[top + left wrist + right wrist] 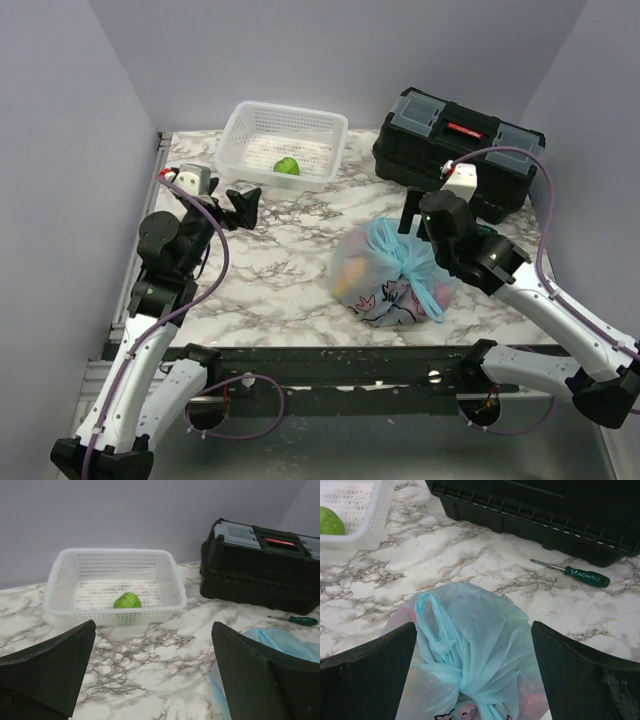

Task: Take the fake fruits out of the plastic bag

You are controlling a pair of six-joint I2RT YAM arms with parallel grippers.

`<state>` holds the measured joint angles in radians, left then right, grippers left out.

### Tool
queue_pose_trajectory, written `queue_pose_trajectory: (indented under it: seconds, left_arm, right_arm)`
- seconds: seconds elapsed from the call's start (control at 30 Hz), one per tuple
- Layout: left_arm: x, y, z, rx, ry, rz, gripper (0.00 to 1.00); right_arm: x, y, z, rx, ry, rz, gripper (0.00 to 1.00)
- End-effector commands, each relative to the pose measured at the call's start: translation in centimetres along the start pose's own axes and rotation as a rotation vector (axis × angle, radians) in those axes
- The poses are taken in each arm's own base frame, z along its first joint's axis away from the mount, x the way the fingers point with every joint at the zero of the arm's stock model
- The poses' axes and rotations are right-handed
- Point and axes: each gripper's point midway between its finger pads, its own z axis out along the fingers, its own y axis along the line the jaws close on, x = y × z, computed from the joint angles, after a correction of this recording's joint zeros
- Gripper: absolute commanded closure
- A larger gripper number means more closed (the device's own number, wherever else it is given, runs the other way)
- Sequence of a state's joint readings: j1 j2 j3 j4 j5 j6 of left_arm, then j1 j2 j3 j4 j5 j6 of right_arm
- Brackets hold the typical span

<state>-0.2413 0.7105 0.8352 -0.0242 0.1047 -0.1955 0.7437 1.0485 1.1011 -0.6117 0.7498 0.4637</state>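
The plastic bag (388, 272) lies tied shut on the marble table, right of centre. It is thin light blue with a pink cartoon print. The fake fruits (441, 291) show only as blurred red and yellow shapes through its film. My right gripper (421, 222) hangs open just above the bag's far side. In the right wrist view the plastic bag (480, 635) and its knotted handles fill the space between the wide-apart fingers (580, 675), and a reddish fruit (540, 701) shows through. My left gripper (243, 204) is open over bare marble left of the bag, holding nothing.
A white lattice basket (256, 158) at the back holds one light-green round fruit (287, 166). A black toolbox (455, 145) stands at the back right. A green-handled screwdriver (582, 574) lies in front of it.
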Motion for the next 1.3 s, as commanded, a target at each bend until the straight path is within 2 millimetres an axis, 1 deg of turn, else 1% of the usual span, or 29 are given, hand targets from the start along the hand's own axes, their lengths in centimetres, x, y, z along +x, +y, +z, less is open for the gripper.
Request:
queue_pose_trajectory:
  seconds: [0.0, 0.1, 0.2, 0.27, 0.43, 0.57, 0.63, 0.73, 0.77, 0.93, 1.07, 1.17, 1.27]
  left_arm:
    - [1.0, -4.0, 0.2, 0.170, 0.044, -0.029, 0.01]
    - [2.3, -5.5, 0.4, 0.221, 0.099, -0.042, 0.01]
    - [3.0, -7.0, 0.5, 0.270, 0.139, -0.056, 0.01]
    - [3.4, -7.8, 0.5, 0.301, 0.159, -0.049, 0.01]
    - [4.1, -8.4, 0.6, 0.313, 0.200, -0.050, 0.01]
    - [4.4, -8.4, 0.6, 0.298, 0.214, -0.030, 0.01]
    - [4.2, -8.6, 0.4, 0.304, 0.211, -0.029, 0.01]
    - [4.3, -9.2, 0.2, 0.327, 0.206, -0.024, 0.01]
    - [4.4, -9.3, 0.2, 0.331, 0.211, -0.025, 0.01]
    - [5.0, -10.9, 0.0, 0.394, 0.236, -0.031, 0.01]
    - [5.8, -12.0, -0.1, 0.430, 0.275, -0.022, 0.01]
    - [6.4, -13.0, -0.3, 0.468, 0.294, -0.014, 0.01]
    - [6.9, -13.6, -0.4, 0.485, 0.321, 0.004, 0.01]
  right_arm:
    - [2.5, -0.6, 0.5, 0.036, 0.073, -0.004, 0.00]
    - [3.8, -0.5, 0.4, 0.025, 0.113, 0.003, 0.00]
    - [5.4, -0.5, 0.4, 0.009, 0.145, 0.009, 0.00]
    - [6.6, -0.8, 0.7, 0.024, 0.164, 0.009, 0.00]
    - [9.0, -0.9, 1.1, 0.028, 0.220, 0.032, 0.00]
    - [10.8, -1.1, 1.6, 0.013, 0.290, 0.039, 0.00]
    - [11.2, -0.4, 1.4, -0.035, 0.311, 0.044, 0.02]
    - [11.7, 1.2, 0.8, -0.134, 0.342, 0.066, 0.04]
    - [12.0, 1.3, 0.8, -0.137, 0.355, 0.069, 0.05]
    - [14.2, 1.2, 1.2, -0.131, 0.397, 0.061, 0.16]
    - [15.2, 1.5, 1.5, -0.145, 0.401, 0.069, 0.26]
    - [15.7, 2.2, 1.6, -0.179, 0.421, 0.056, 0.38]
    - [15.9, 3.5, 1.8, -0.253, 0.426, 0.034, 0.51]
